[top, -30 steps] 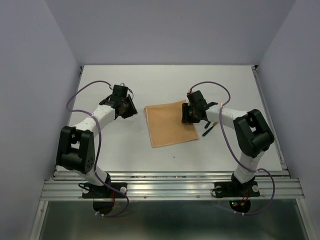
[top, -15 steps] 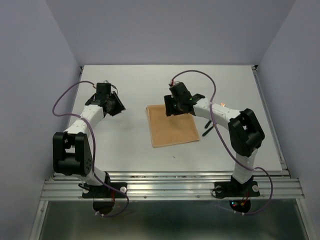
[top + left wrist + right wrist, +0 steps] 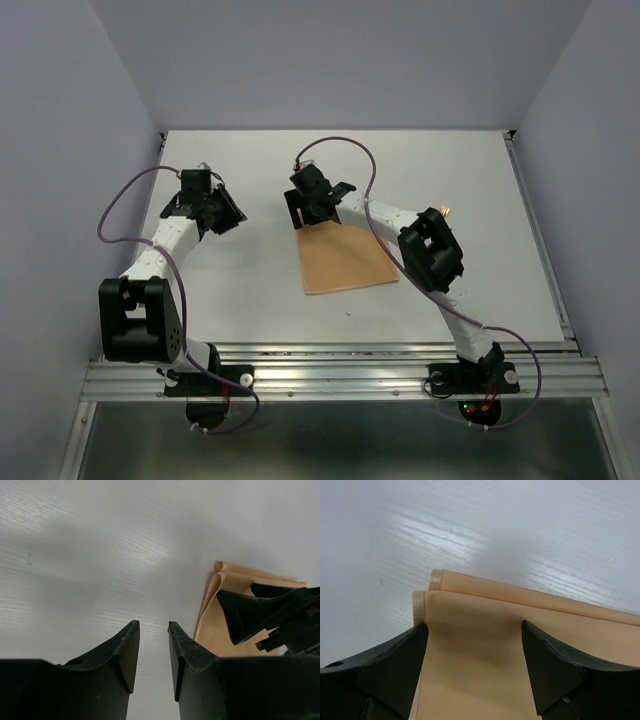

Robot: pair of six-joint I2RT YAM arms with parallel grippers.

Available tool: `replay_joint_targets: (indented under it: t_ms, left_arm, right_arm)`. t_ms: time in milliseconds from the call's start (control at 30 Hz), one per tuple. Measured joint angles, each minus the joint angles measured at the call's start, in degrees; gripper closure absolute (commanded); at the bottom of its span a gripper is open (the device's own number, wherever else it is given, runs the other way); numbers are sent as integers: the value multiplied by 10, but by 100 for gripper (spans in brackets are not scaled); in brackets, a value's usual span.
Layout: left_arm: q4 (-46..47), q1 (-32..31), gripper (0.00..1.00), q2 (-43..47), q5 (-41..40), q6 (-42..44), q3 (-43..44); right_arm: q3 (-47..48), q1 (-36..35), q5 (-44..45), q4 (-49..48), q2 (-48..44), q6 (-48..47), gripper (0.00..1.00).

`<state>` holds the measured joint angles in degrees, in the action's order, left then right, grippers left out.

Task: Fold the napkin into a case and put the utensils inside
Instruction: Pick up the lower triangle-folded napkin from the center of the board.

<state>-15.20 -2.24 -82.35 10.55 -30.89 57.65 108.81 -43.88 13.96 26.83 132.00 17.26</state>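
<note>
Right wrist showed us the right gripper (image 3: 474,626), jaws wide apart, above the folded napkin's (image 3: 347,255) far-left corner. The left gripper (image 3: 152,625), slightly apart and empty, hung left of it. We feared pinching one layer would undo the fold.

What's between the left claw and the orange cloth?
Only bare white tabletop separates the left gripper from the folded peach-orange cloth napkin, seen in the top view.

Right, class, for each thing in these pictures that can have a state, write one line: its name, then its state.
napkin: folded over in layers, lying flat on the table.
right gripper: open wide over the napkin's corner, holding nothing.
left gripper: slightly open, empty, over bare table.
</note>
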Motion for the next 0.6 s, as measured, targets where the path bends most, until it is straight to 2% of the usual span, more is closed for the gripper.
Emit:
replay_joint_targets:
  t_ms: [200, 600]
  left_arm:
    - [2, 1, 59, 0, 11, 0, -13]
    - [13, 1, 59, 1, 25, 0, -37]
  right_arm:
    - [39, -5, 15, 15, 13, -6, 18]
    - [37, -12, 26, 13, 14, -4, 18]
